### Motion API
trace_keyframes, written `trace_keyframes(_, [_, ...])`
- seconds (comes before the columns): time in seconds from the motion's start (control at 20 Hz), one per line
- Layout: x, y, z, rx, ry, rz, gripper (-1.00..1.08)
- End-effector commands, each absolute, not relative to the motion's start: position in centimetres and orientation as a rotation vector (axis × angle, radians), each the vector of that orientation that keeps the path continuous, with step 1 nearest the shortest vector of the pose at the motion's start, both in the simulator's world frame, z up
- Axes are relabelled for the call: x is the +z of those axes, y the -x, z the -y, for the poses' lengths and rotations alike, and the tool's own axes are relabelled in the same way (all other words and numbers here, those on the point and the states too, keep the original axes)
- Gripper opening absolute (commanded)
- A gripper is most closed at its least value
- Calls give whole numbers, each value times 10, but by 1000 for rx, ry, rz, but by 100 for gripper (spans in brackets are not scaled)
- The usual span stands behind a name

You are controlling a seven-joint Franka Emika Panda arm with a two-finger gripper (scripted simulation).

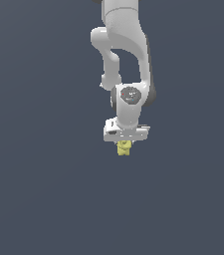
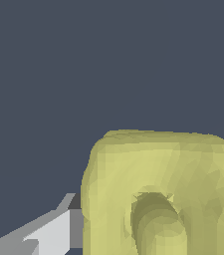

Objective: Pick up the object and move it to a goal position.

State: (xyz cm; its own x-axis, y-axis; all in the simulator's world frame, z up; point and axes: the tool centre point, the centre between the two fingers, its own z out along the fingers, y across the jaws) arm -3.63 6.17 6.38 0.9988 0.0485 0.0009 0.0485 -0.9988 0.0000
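While you are watching exterior view, white gripper [image 1: 125, 141] is pointing down from Panda arm [image 1: 126, 50], clenching pale-yellow knobbly object [image 1: 124, 147], which is hanging just below white hand. Risk, as judgement: lumpy shape is giving fingers poor contact; fast move could be twisting or dropping it. Goal marker is not showing anywhere. Wrist view is adding close detail: object [image 2: 158, 194] is filling lower right part of frame, showing round hollow, with one grey finger [image 2: 54, 234] touching its side.
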Motion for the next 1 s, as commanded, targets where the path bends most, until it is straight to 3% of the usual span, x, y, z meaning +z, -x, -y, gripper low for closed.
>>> trace_keyframes(0.0, [65,35,-62,2,-3141,-76,-100])
trace_keyframes(0.45, [82,11,-71,2,-3141,-76,-100])
trace_keyframes(0.95, [118,-40,-89,1,-3141,-76,-100])
